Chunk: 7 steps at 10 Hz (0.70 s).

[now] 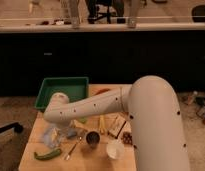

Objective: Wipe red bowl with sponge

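Our gripper (55, 125) hangs low over the worktop (30, 150), its hold we cannot tell, the red bowl (102, 91) well beyond it, so wiping looks unstarted.

Green tray (46, 83) near gripper (59, 128) of white arm (98, 103)

The big white arm (96, 102) lies across the table (91, 162) behind the dark cup (92, 138). The gripper (58, 130) hangs left of it. A white cup (115, 148) crowds its right. Front is open.
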Available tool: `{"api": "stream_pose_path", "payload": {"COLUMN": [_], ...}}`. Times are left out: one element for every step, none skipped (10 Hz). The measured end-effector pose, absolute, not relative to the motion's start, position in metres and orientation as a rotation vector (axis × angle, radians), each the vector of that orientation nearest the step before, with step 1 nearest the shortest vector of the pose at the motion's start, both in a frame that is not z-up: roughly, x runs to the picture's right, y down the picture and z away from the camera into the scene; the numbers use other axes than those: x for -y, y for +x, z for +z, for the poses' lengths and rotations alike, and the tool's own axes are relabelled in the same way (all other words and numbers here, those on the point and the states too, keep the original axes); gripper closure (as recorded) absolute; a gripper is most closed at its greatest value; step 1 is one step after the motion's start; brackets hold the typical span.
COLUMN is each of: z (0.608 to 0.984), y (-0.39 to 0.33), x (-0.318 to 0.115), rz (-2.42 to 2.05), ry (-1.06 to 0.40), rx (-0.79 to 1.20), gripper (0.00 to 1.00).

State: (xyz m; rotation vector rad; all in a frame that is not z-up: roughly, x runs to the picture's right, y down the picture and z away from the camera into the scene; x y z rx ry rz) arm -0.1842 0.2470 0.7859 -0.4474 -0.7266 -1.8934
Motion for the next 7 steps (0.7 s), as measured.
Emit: {"api": "stream_pose_path", "payload": {"z": [0.790, 0.795, 0.799, 0.802, 0.804, 0.808, 0.810], "y": [-0.187, -0.190, -0.193, -0.196, -0.197, -0.201, -0.205], "x": [-0.250, -0.254, -0.256, -0.258, -0.258, -0.259, -0.258], "rz": [-1.895, -1.900, -1.906, -1.910, -1.915, -1.921, -1.928], "ry": [-0.453, -0.464, -0.467, -0.464, -0.460, -0.437, -0.410], "rx": [0.740, 0.757, 0.770, 0.780, 0.784, 0.787, 0.786], "gripper": [0.00, 0.00, 0.00, 0.00, 0.00, 0.00, 0.00]}}
